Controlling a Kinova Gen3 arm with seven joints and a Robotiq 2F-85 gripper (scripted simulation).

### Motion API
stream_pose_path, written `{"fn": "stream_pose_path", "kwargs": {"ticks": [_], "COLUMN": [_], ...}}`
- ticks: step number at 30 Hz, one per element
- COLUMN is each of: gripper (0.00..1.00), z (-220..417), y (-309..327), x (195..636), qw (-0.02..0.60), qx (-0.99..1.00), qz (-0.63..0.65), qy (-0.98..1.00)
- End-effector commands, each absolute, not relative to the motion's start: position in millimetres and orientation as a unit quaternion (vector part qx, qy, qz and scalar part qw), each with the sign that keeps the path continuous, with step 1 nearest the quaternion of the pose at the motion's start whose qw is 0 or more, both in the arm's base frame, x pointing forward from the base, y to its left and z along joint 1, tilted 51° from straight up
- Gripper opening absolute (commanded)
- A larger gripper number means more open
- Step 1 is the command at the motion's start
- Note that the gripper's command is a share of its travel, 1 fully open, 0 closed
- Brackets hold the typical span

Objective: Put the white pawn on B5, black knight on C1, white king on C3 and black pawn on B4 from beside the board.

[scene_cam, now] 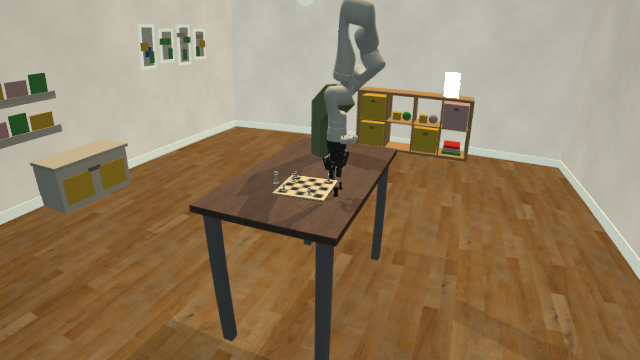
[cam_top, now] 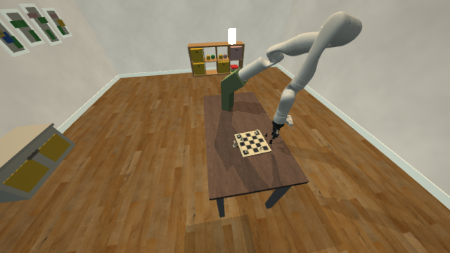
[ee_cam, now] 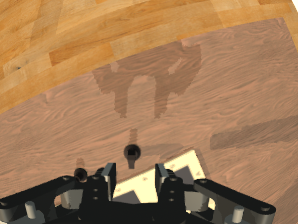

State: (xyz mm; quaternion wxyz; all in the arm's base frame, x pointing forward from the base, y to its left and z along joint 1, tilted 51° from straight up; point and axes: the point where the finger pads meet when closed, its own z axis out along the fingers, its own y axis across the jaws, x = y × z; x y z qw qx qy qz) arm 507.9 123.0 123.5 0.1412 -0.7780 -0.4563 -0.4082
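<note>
My gripper (cam_top: 274, 137) (scene_cam: 335, 175) (ee_cam: 135, 173) is partly open, with nothing between its fingers, above the table beside the board's right side. A black piece (cam_top: 271, 141) (scene_cam: 336, 191) (ee_cam: 132, 152) stands upright beside the board, ahead of the fingertips in the wrist view. A smaller-looking black piece (cam_top: 266, 135) (scene_cam: 340, 185) (ee_cam: 80, 174) stands farther back. They are too small to tell knight from pawn surely. The white king (cam_top: 235, 144) (scene_cam: 276, 177) stands beside the board's left side. The board (cam_top: 243, 155) (scene_cam: 274, 192) lies flat. I cannot pick out the white pawn for certain.
Several small pieces stand on the board, among them one (cam_top: 245, 152) (scene_cam: 284, 189) at the front left, one (cam_top: 261, 148) (scene_cam: 309, 191) at the front right and one (cam_top: 257, 132) (scene_cam: 329, 179) at the back right. The table edge runs to the right of the black pieces.
</note>
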Motion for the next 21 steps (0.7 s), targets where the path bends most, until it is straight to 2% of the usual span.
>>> {"fn": "stream_pose_path", "kwargs": {"ticks": [1,21], "gripper": [0.37,0.37], "z": [120,108], "y": [132,143], "x": [512,520], "qw": [0.141,0.141], "qx": [-0.774,-0.774], "qz": [-0.411,-0.410], "qy": [-0.460,-0.460]}}
